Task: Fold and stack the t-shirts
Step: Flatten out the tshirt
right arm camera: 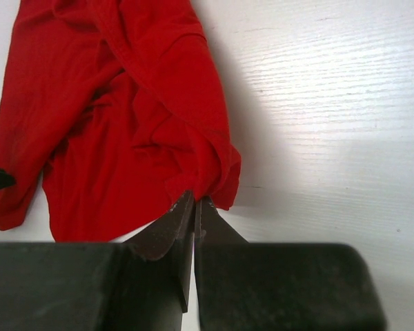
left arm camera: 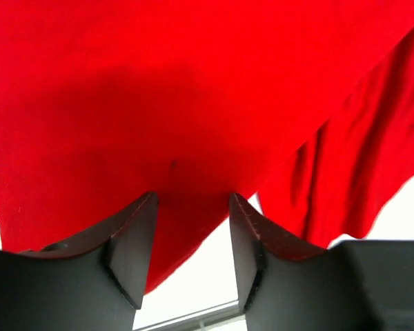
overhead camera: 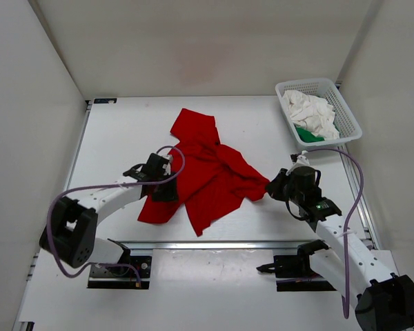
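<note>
The red t-shirt [overhead camera: 207, 169] lies crumpled and partly spread in the middle of the table. My left gripper [overhead camera: 167, 187] is at its left edge; in the left wrist view its jaws are open with red cloth [left arm camera: 193, 103] lying across and between the fingertips [left arm camera: 139, 227]. My right gripper [overhead camera: 270, 186] is at the shirt's right corner, shut on a bunched fold of the red cloth [right arm camera: 214, 179]. The white t-shirt [overhead camera: 310, 112] and the green t-shirt [overhead camera: 307, 134] lie crumpled in the basket.
A white plastic mesh basket [overhead camera: 350, 117] stands at the back right of the table. White walls enclose the table on three sides. A metal rail [overhead camera: 214, 243] runs along the near edge.
</note>
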